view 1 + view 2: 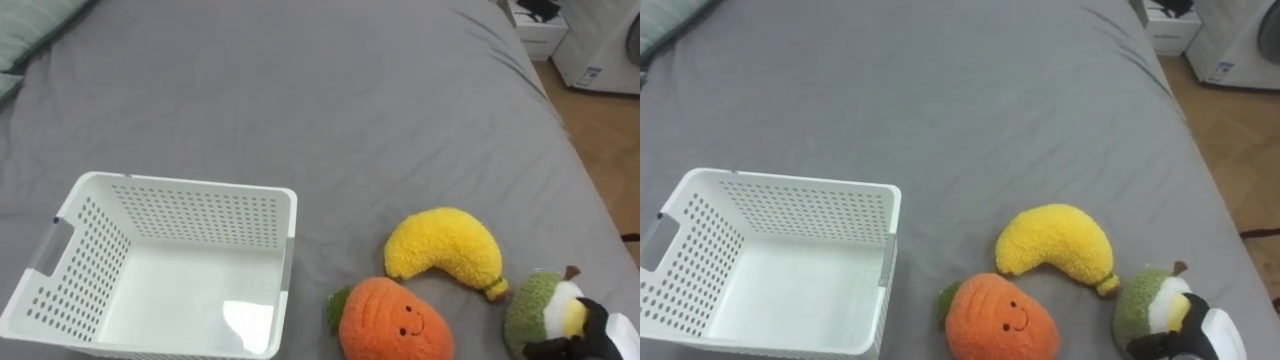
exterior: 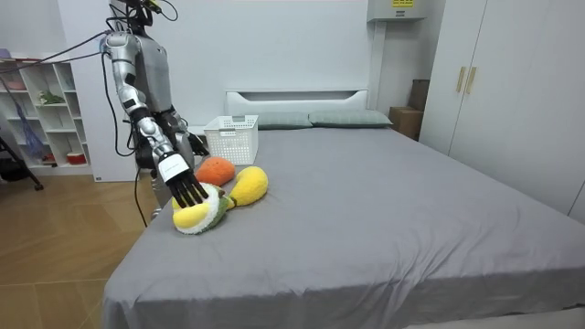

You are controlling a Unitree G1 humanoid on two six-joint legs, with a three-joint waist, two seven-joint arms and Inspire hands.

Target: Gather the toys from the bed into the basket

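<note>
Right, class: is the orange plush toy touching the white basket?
Apart. The left eye view shows a strip of grey bedcover between the green leaf of the orange plush toy and the white basket.

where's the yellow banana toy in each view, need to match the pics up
Left eye view: banana toy lower right, just above the orange toy.
Right eye view: banana toy lower right of centre, again above the orange toy.
Room view: banana toy near the edge of the bed at the room view's left.
Shared landmark: white basket, to the robot's left of the banana toy.
</note>
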